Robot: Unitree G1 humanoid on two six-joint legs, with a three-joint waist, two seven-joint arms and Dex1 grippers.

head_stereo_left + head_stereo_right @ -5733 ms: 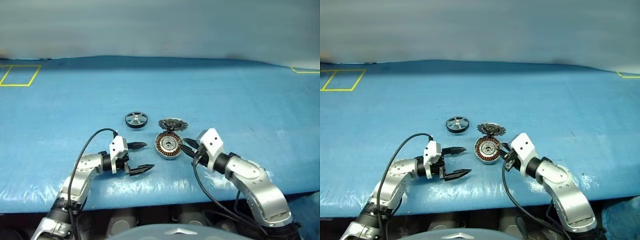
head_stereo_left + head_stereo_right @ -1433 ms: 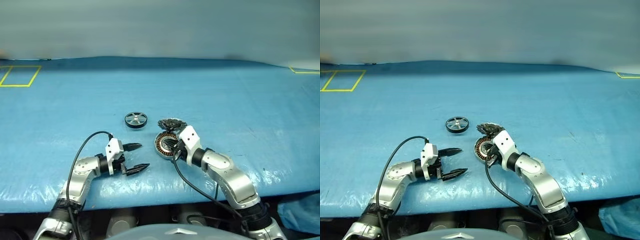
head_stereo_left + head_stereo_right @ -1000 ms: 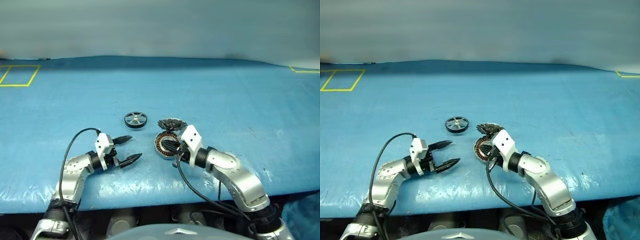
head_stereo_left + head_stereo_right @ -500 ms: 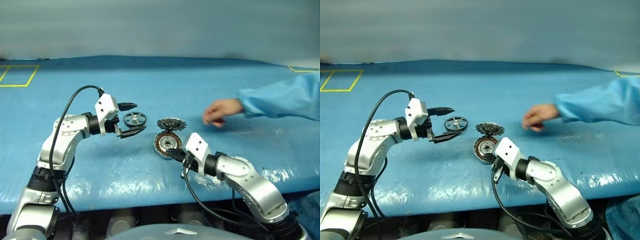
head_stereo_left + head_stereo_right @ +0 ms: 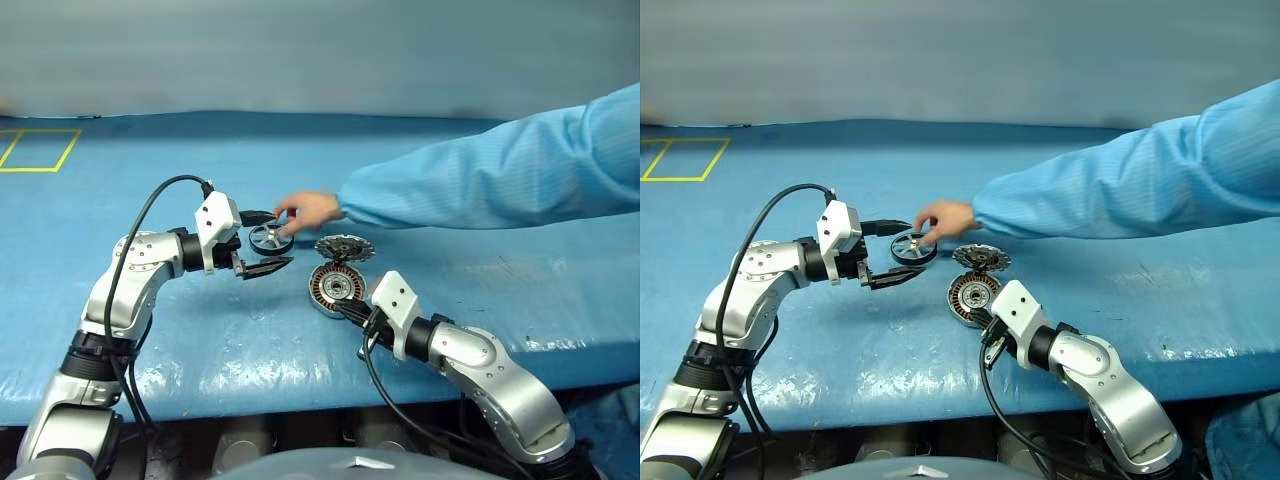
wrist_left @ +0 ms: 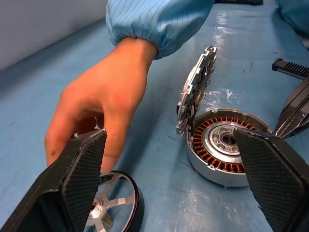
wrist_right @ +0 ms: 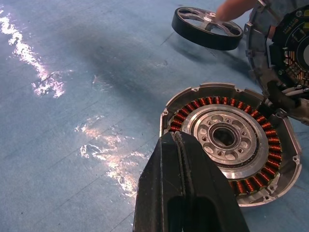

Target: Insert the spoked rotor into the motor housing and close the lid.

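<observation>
Nearest to me, my right gripper (image 5: 345,308) was pinched fully closed with nothing between its fingers, its tip sitting at the near edge of the motor housing (image 5: 334,288); I could not tell whether it actually touched the rim. The housing lay flat on the blue table cover (image 5: 480,200), its ring of copper windings exposed and its centre vacant, so by my reading the insertion had not been done.

Just behind the housing, the lid (image 5: 344,247) stood swung up on its hinge, toothed inner face toward the cup. Closing it was also outstanding.

Out to my left and a little farther off, my left gripper (image 5: 267,241) was spread wide and held nothing, with one finger on either side of the spoked rotor (image 5: 913,247). The rotor was near the housing but clear of it. In the right wrist view it seemed tipped up on one edge rather than lying flat.

A person's hand (image 5: 303,211), reaching in from my right in a blue sleeve (image 5: 500,170), had its fingertips on the rotor's far rim. I judged both steps of the job were left, and that I shouldn't close on the rotor while that hand was there.

Farthest away, yellow tape lines (image 5: 38,151) marked the cover. I could read no brand, label or writing on any of it.
</observation>
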